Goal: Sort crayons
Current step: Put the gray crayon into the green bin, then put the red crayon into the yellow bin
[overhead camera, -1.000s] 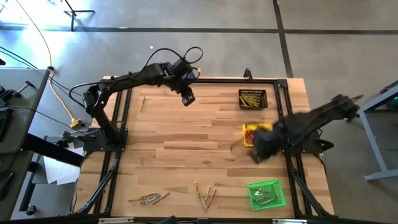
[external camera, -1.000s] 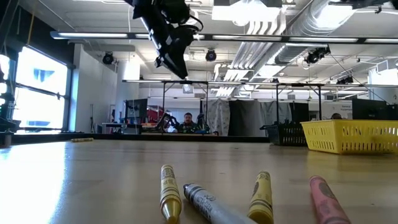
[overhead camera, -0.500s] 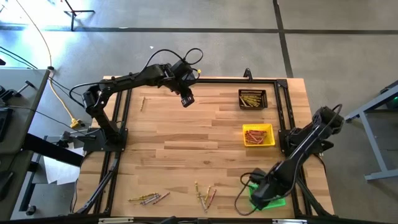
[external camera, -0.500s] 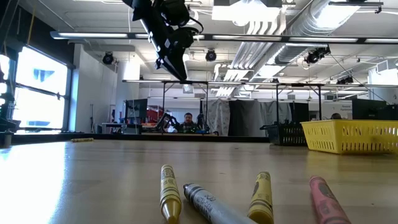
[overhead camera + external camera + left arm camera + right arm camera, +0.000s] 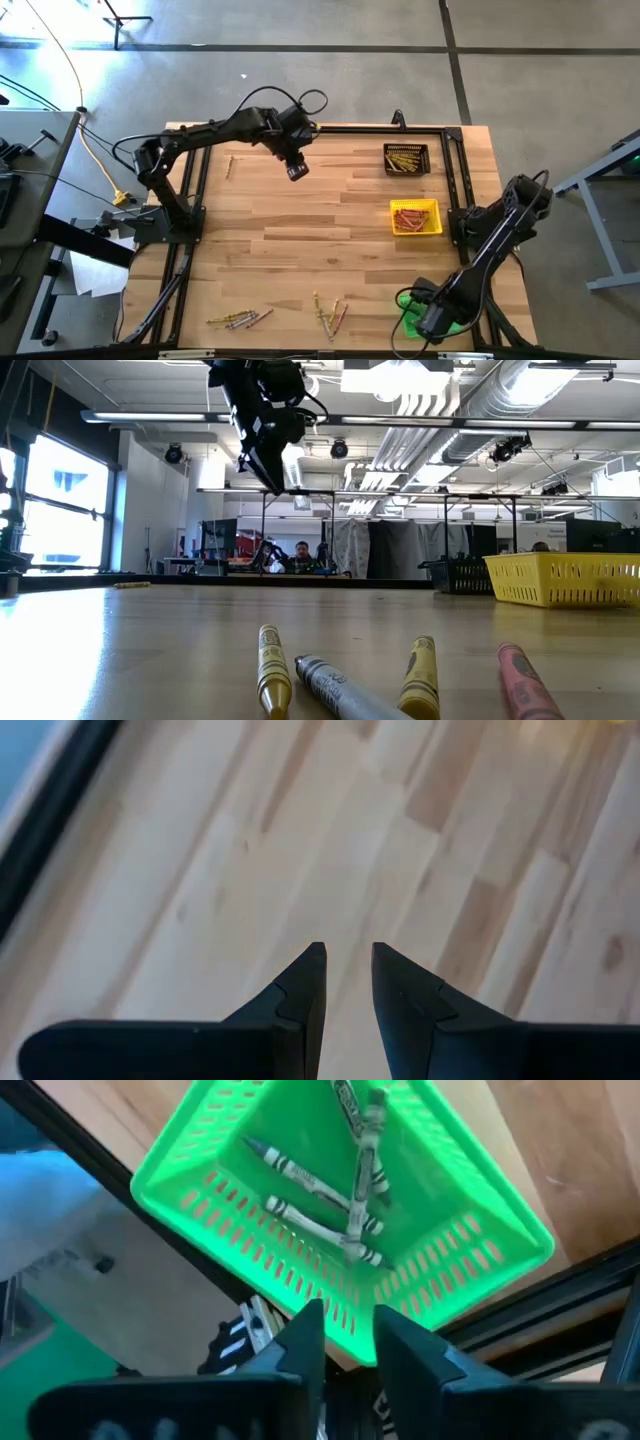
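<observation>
Crayons (image 5: 240, 320): thin yellow, pink, grey sticks loose near the table's (image 5: 300, 235) front edge; broad bare wood mid-table. Left gripper (image 5: 296, 170) hangs over the back part, just left of centre, fingers a narrow gap apart, empty. Right gripper (image 5: 432, 322) over the green tray (image 5: 340, 1230) at the front-right corner, fingers slightly apart, empty; grey crayons inside.

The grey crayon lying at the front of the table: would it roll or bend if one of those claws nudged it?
The grey paper-wrapped crayon looks round and lies flat on the smooth wooden table, so it would probably roll. It looks short and straight, so likely stiff. Its thin size suggests it is light, perhaps snappable.
</observation>
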